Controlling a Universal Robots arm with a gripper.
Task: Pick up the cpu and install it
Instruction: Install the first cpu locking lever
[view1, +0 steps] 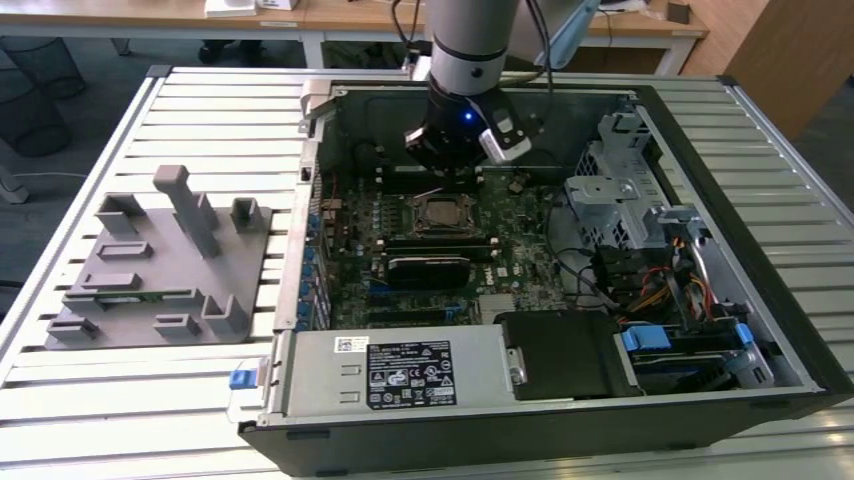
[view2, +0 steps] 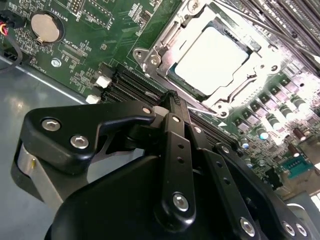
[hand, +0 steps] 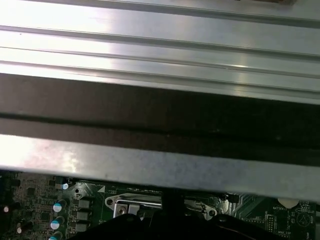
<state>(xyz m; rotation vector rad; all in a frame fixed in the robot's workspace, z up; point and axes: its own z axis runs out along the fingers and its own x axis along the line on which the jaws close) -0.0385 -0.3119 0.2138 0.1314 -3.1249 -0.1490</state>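
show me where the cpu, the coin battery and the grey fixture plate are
cpu (view2: 212, 59), second wrist view, middle of its shiny metal top, seated in the socket.
coin battery (view2: 44, 26), second wrist view, centre of the round silver cell.
grey fixture plate (view1: 147, 262), exterior view, bare flat part between its blocks.

Silver-grey cpu (view2: 212, 60) on a green motherboard (view2: 95, 40); black gripper (view2: 172, 100).

Shiny, seemingly metal cpu (view2: 212, 60); matt black gripper (view2: 170, 97).
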